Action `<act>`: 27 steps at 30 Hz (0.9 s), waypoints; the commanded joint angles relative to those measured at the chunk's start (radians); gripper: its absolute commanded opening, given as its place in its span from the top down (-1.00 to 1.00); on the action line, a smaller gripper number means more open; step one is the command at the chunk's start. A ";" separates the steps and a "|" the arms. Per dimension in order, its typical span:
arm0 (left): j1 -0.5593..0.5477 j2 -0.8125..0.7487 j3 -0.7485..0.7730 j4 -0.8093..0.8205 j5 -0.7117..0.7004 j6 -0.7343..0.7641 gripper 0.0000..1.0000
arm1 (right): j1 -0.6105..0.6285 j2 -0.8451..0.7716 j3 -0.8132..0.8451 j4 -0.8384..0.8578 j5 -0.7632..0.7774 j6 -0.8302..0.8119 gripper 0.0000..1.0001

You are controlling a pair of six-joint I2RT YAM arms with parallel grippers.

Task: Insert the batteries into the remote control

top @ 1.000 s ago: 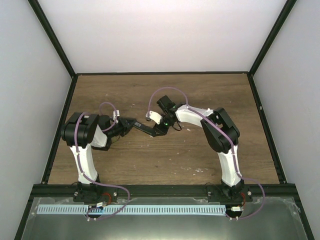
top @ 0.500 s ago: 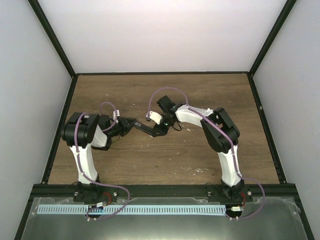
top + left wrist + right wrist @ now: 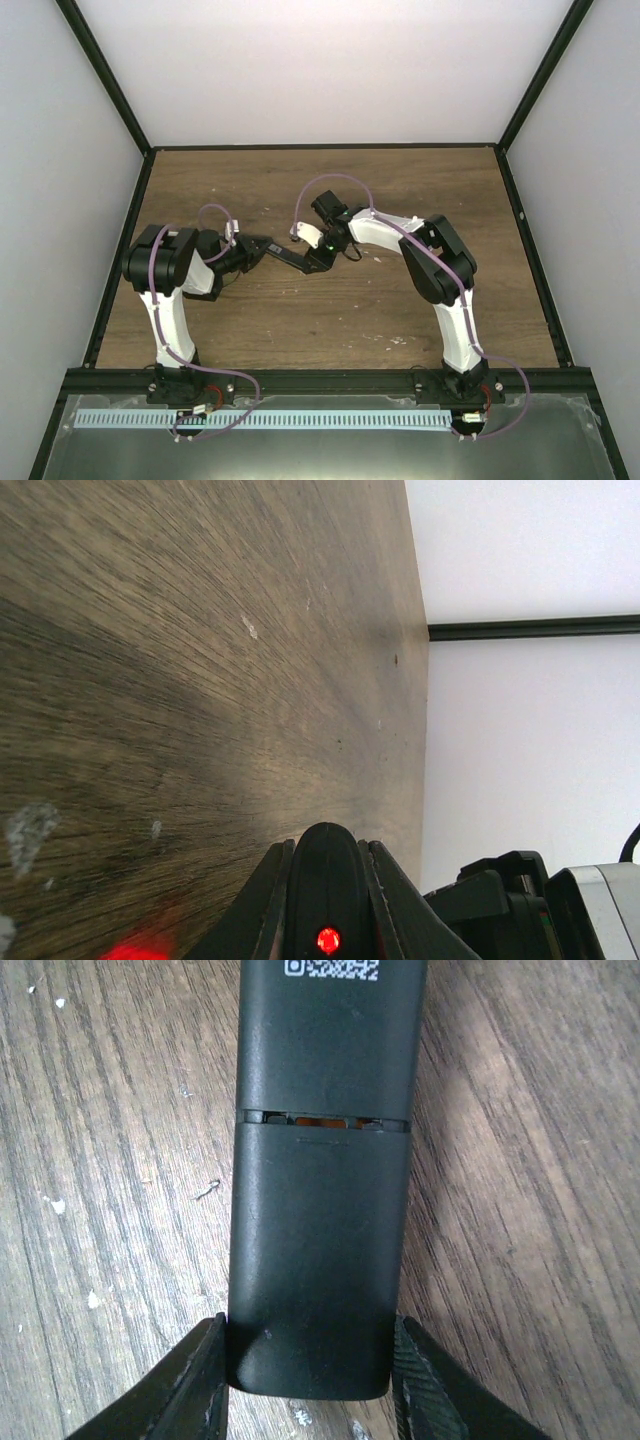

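Note:
The black remote control [image 3: 286, 256] is held between both grippers just above the wood. My left gripper [image 3: 258, 247] is shut on its rounded end, where a red light glows [image 3: 327, 940]; the fingers [image 3: 262, 905] press both sides. My right gripper [image 3: 312, 262] is partly open around the other end, its fingers [image 3: 190, 1390] against the sides of the battery cover [image 3: 315, 1250]. The remote's back [image 3: 325, 1040] faces the right wrist camera. A thin gap between cover and body shows a sliver of orange battery [image 3: 325, 1120]. No loose batteries are in view.
The wooden table [image 3: 330, 320] has pale chipped specks [image 3: 52, 1204]. Black frame rails [image 3: 528, 250] and white walls close the sides and back. The right arm's body [image 3: 530, 905] shows at the left wrist view's lower right.
My right gripper has opened slightly. The left arm and the remote have held still.

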 commanded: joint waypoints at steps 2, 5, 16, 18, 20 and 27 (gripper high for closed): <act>0.002 0.021 -0.004 -0.054 -0.030 0.066 1.00 | 0.018 0.017 0.029 -0.006 0.010 0.005 0.17; 0.002 0.021 -0.005 -0.055 -0.030 0.067 1.00 | 0.018 0.013 0.028 -0.001 0.014 0.006 0.04; 0.002 0.023 -0.003 -0.059 -0.029 0.066 1.00 | 0.017 -0.010 0.021 0.027 0.048 0.011 -0.26; 0.003 0.023 -0.002 -0.059 -0.028 0.066 1.00 | 0.017 -0.021 0.022 0.036 0.055 0.014 -0.30; 0.004 0.023 -0.003 -0.059 -0.027 0.066 1.00 | 0.015 -0.033 0.025 0.050 0.056 0.018 -0.34; 0.007 0.023 -0.003 -0.061 -0.024 0.067 1.00 | 0.008 -0.063 0.043 0.065 0.036 0.028 -0.34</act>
